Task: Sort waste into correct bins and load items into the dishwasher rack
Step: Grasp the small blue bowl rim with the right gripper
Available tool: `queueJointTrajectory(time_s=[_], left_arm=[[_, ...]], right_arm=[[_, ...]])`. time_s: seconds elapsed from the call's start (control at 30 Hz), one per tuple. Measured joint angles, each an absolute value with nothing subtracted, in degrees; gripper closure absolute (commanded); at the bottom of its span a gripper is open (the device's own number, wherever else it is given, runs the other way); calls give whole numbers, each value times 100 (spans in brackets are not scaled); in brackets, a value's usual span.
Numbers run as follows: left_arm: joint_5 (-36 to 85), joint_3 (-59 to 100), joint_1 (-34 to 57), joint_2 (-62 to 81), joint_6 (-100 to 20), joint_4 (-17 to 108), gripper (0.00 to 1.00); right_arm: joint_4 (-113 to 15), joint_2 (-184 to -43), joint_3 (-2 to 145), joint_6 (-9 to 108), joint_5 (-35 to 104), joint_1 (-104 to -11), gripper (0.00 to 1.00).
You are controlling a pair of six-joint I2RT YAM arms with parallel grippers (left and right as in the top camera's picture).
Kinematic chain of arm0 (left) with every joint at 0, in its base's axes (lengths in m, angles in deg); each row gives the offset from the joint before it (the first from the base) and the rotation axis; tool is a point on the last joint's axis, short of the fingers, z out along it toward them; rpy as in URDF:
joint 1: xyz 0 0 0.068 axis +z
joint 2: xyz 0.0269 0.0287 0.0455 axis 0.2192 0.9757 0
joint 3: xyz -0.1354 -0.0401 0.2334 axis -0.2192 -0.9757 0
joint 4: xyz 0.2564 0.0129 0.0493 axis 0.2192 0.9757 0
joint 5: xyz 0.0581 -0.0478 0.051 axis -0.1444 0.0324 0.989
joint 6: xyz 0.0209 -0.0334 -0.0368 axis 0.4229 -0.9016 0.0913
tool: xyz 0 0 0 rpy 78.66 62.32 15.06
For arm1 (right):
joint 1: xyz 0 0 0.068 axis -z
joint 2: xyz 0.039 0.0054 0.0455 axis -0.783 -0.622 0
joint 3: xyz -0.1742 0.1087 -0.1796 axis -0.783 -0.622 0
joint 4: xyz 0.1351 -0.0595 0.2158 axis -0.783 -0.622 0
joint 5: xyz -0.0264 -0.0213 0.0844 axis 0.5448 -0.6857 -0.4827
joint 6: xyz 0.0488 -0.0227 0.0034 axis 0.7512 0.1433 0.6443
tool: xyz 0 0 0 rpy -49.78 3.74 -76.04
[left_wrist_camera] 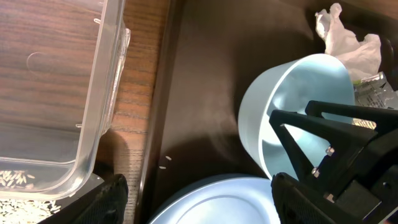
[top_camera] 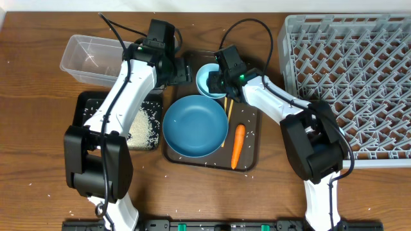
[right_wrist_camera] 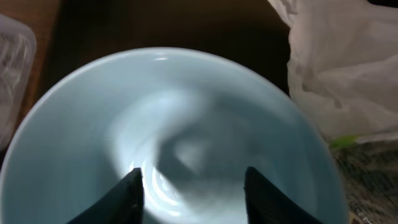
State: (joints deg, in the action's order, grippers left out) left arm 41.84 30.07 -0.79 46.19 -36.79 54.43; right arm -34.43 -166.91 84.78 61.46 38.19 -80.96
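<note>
small bowl (top_camera: 207, 80) behind large dish (top_camera: 194, 126), carrot (top_camera: 237, 146) right of the dish

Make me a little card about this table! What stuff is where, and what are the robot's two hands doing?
brown tray: big blue dish, small light-blue bowl, carrot, chopsticks, white tissue
black tray: white rice
clear tub: behind the black tray
rack: right side of the table
left gripper: open, over the brown tray beside the bowl
right gripper: open, fingers pointing down into the small bowl
</note>
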Motion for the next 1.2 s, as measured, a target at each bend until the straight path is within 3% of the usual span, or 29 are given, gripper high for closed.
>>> queueJointTrajectory(time_s=[0.03,0.07,0.27,0.57,0.83,0.9,0.97,1.03,1.2], left_arm=[[4186,3003,-79,4619,-3657,5446,3],[4184,3003,-79,4619,-3666,5448,2],[4181,3000,-84,4619,-3699,5277,2],[4184,2998,-84,4619,-3699,5253,2],[4184,2998,-84,4619,-3699,5253,2],[4184,2998,-84,4619,-3699,5253,2],[4184,2998,-84,4619,-3699,5253,2],[4184,2998,-84,4619,-3699,5253,2],[4184,2998,-84,4619,-3699,5251,2]], right_arm=[[-3410,-16691,8478,6138,3790,-8096,42],[-3349,-16691,8478,6076,3727,-8096,39],[-3620,-16525,8478,5932,3628,-8090,25],[-4100,-15795,8506,5908,3889,-7828,28],[-4107,-16450,8506,5965,3679,-7865,49],[-4006,-16695,8506,5967,3500,-7880,62],[-3936,-16809,8502,6009,3347,-7887,84],[-3921,-16807,8502,6046,3261,-7884,97],[-3943,-16809,8502,6120,3132,-7856,99]])
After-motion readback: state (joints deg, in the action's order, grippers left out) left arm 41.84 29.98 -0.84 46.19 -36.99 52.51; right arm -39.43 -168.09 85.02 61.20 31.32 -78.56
